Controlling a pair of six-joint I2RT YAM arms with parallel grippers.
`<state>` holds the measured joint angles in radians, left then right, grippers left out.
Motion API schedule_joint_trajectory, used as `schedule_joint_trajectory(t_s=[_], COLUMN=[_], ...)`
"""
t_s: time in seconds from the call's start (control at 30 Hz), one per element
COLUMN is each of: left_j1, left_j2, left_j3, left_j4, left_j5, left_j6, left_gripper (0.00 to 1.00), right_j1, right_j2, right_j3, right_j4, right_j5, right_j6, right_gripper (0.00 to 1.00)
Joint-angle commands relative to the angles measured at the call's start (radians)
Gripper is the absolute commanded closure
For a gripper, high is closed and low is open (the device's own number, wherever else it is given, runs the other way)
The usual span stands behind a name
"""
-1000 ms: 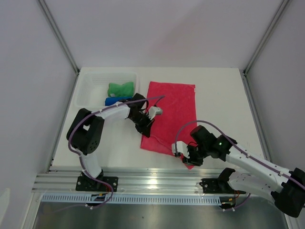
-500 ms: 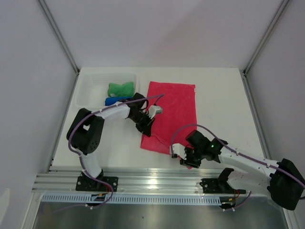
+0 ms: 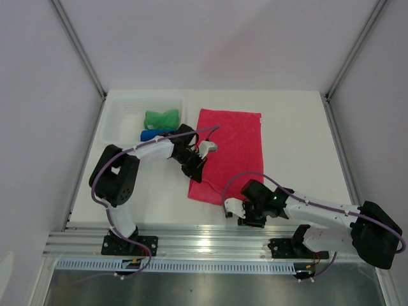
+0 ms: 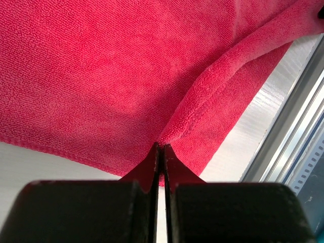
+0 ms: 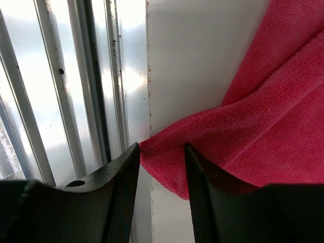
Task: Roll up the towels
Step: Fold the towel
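Right tool slides left, jaws open at the pink towel's near corner; left tool stays clamped on it; rolling unstarted.

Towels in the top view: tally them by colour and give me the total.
Pink towel: 1, laid out to the right of the white basket
Green towel: 1, in the basket
Blue towel: 1, in the basket
Total: 3
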<state>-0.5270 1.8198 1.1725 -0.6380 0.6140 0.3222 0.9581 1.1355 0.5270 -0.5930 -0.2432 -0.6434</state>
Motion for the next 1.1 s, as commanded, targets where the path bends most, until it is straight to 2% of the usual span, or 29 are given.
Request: schedule_joint_trajectory(t_s=[0.0, 0.07, 0.23, 0.37, 0.47, 0.57, 0.63, 0.87, 1.07], left_j1=[0.005, 0.005, 0.005, 0.007, 0.007, 0.01, 0.012, 0.012, 0.012], left_j2=[-0.017, -0.016, -0.01, -0.008, -0.01, -0.011, -0.01, -0.036, -0.103], left_j3=[0.006, 0.009, 0.013, 0.018, 0.021, 0.019, 0.021, 0.035, 0.058], left_j4=[0.0, -0.006, -0.009, -0.019, -0.028, -0.034, -0.035, -0.072, -0.106], left_j5=[0.012, 0.009, 0.009, 0.01, 0.006, 0.003, 0.003, -0.017, -0.052], left_j6=[0.009, 0.011, 0.017, 0.02, 0.026, 0.028, 0.028, 0.046, 0.048], left_gripper=[0.99, 0.99, 0.99, 0.99, 0.99, 0.99, 0.99, 0.99, 0.99], right_j1=[0.014, 0.022, 0.033, 0.033, 0.033, 0.033, 0.033, 0.013, -0.156], right_j2=[0.027, 0.027, 0.056, 0.102, 0.116, 0.113, 0.112, 0.025, -0.051], right_j3=[0.013, 0.011, 0.001, 0.01, 0.014, 0.016, 0.019, 0.091, 0.171], right_j4=[-0.005, -0.01, 0.015, 0.021, 0.024, 0.025, 0.022, -0.066, -0.102], right_j5=[-0.001, -0.016, 0.03, 0.074, 0.09, 0.099, 0.101, 0.099, 0.033], right_j6=[-0.007, -0.018, -0.001, 0.024, 0.028, 0.037, 0.037, 0.042, 0.05], right_gripper=[0.55, 0.52, 0.54, 0.8, 0.9, 0.93, 1.0, 1.0, 1.0])
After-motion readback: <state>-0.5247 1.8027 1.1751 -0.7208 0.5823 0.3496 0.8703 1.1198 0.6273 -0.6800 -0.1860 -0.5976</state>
